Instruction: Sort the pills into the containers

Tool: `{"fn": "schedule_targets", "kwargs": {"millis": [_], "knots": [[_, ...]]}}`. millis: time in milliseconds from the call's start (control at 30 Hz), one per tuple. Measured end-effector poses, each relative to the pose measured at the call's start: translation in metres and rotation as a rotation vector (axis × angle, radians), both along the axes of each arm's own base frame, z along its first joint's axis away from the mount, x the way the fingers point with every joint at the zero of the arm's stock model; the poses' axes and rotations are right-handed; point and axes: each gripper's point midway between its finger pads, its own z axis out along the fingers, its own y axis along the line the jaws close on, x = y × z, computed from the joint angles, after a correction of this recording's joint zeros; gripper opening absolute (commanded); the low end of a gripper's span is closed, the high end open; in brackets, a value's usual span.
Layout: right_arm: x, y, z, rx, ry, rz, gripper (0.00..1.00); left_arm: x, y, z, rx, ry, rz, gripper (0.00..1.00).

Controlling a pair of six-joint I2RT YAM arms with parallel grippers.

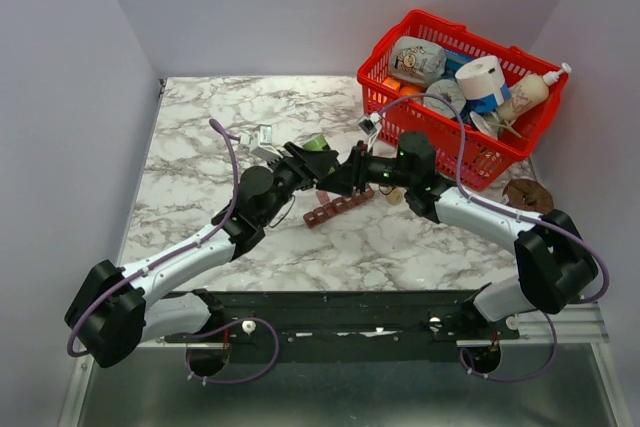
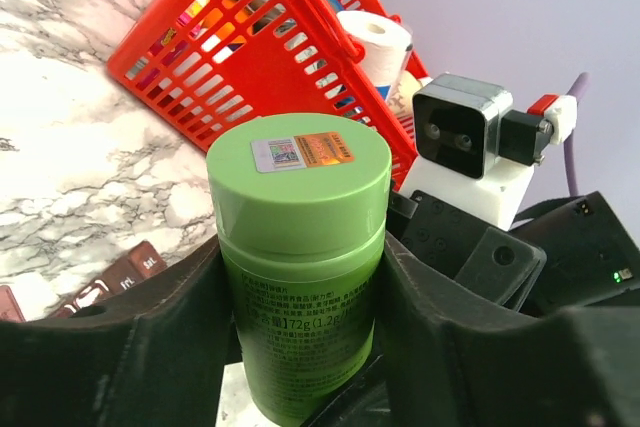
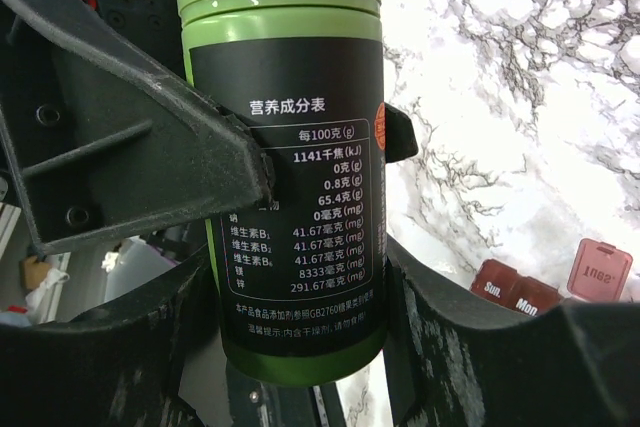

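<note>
From here I see my left gripper [image 2: 305, 292] and right gripper [image 3: 300, 302] both clenched on one green bottle [image 1: 318, 144] above the marble table [image 1: 200, 137], left of the red basket [image 1: 480, 162], while the pill organiser strip [image 1: 338, 209] lies just near of them.

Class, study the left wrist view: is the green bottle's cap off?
No, the green cap, with an orange sticker on top, sits closed on the green bottle.
</note>
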Motion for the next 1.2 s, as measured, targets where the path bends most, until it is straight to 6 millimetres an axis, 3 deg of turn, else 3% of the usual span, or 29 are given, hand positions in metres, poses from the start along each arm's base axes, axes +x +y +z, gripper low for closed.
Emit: {"fn": "schedule_targets", "kwargs": {"millis": [100, 133, 167, 233, 267, 367, 500, 767, 967, 1200], "knots": [[0.000, 0.000, 0.000, -0.001, -0.002, -0.002, 0.13, 0.000, 0.000, 0.000, 0.001, 0.001, 0.006, 0.18], [0.000, 0.000, 0.000, -0.001, -0.005, -0.001, 0.18, 0.000, 0.000, 0.000, 0.002, 0.001, 0.007, 0.15], [0.000, 0.000, 0.000, -0.003, -0.010, 0.000, 0.35, 0.000, 0.000, 0.000, 0.005, 0.000, 0.006, 0.13], [0.000, 0.000, -0.001, -0.009, -0.031, 0.010, 0.55, -0.001, 0.001, 0.000, 0.015, -0.010, 0.004, 0.09], [-0.001, 0.000, 0.000, -0.019, -0.053, 0.028, 0.71, -0.001, 0.001, 0.001, 0.022, -0.016, 0.002, 0.08], [-0.004, 0.001, 0.006, -0.066, -0.179, 0.111, 0.94, -0.008, 0.003, 0.007, 0.060, -0.053, -0.023, 0.08], [-0.006, -0.002, 0.015, -0.134, -0.428, 0.210, 1.00, -0.016, 0.008, 0.005, 0.179, -0.104, -0.082, 0.07], [-0.032, -0.026, -0.004, -0.276, -0.696, 0.416, 1.00, -0.030, 0.027, -0.002, 0.439, -0.256, -0.263, 0.06], [-0.050, -0.032, 0.008, -0.226, -0.702, 0.522, 0.99, -0.056, 0.025, -0.025, 0.587, -0.347, -0.483, 0.05], [-0.049, -0.033, 0.029, -0.161, -0.608, 0.496, 0.99, -0.078, 0.014, -0.043, 0.653, -0.392, -0.693, 0.05]]}}
